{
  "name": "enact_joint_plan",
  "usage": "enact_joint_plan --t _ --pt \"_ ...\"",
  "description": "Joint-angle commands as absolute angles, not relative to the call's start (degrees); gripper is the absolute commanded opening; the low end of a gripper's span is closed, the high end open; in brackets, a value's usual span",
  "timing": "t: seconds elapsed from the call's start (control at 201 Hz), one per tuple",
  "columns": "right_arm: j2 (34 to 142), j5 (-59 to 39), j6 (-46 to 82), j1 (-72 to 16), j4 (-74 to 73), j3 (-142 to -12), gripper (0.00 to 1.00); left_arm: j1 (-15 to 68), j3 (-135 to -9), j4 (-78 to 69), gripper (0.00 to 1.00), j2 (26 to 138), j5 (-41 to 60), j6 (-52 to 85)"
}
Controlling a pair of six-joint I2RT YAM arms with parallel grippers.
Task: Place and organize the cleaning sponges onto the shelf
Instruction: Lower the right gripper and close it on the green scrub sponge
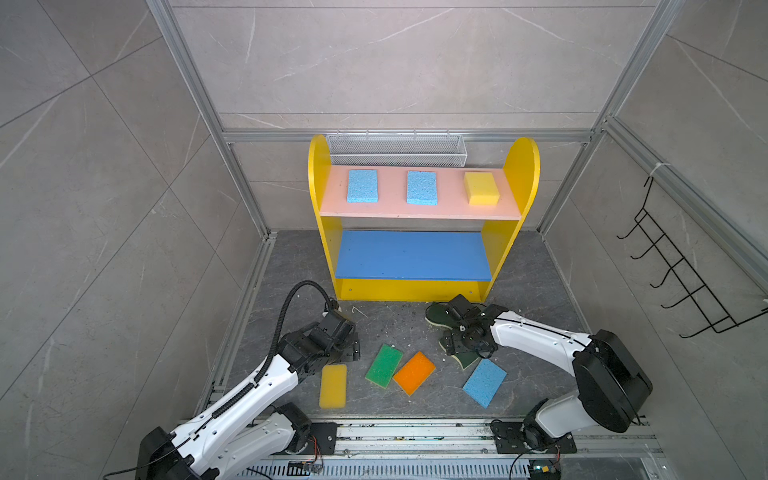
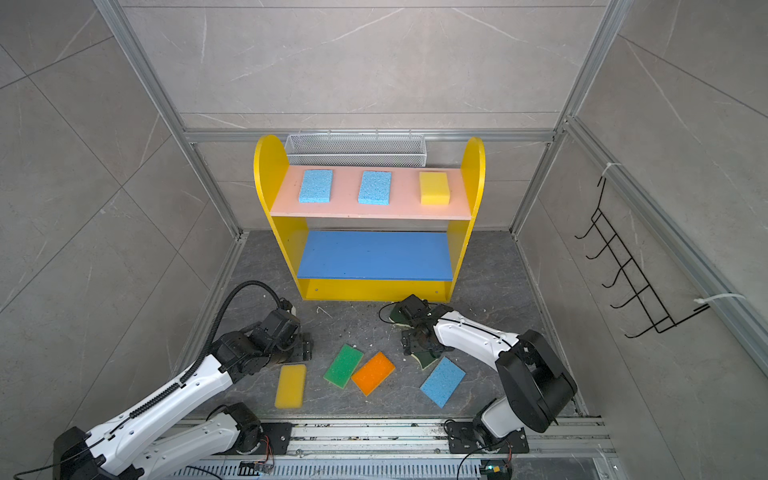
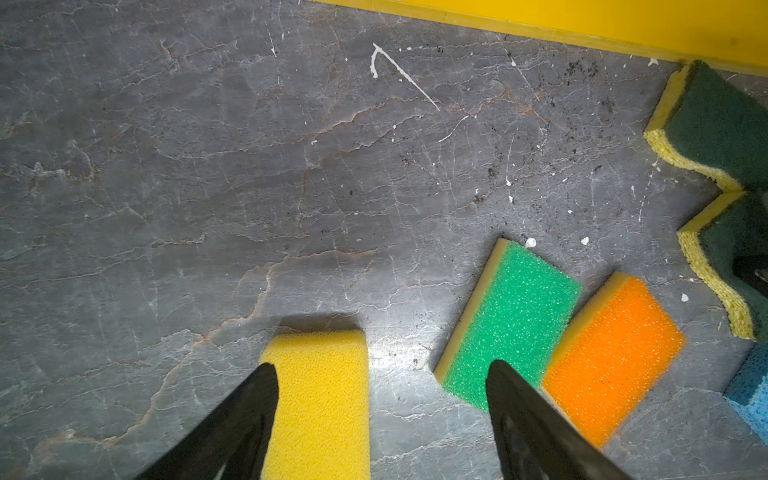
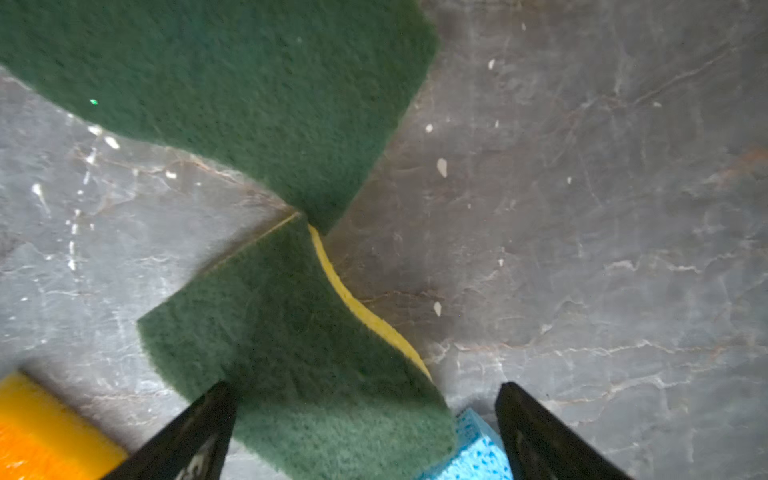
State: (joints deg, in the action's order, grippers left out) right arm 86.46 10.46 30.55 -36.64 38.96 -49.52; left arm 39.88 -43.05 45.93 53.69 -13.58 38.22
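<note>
Grey stone floor (image 1: 395, 328) inside a tiled booth (image 1: 415, 62), in a top view: the shelf (image 1: 521, 166) stands at frame centre; three cleaning sponges (image 1: 362, 185) lie on its pink board (image 1: 392, 208), six on the floor across the lower half. Left wrist view: my left gripper (image 3: 382, 363) hangs wide open, empty, above the yellow sponge (image 3: 320, 399). Right wrist view: my right gripper (image 4: 365, 384), fully open and empty, straddles a dark-green sponge (image 4: 291, 332). Judged light, soft, springy; pinch across the short width, mid-length.
</note>
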Motion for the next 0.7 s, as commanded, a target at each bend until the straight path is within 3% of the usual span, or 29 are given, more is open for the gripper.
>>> enact_joint_plan --t 0.0,0.697 --pt "85.4 9.1 29.4 -36.3 39.1 -47.8 1.0 40.1 -43.6 47.2 0.82 53.4 -14.5 39.3" --pt "82.9 5.2 27.3 -36.3 36.9 -46.1 0.99 40.2 -44.5 48.4 0.82 52.4 -14.4 41.0"
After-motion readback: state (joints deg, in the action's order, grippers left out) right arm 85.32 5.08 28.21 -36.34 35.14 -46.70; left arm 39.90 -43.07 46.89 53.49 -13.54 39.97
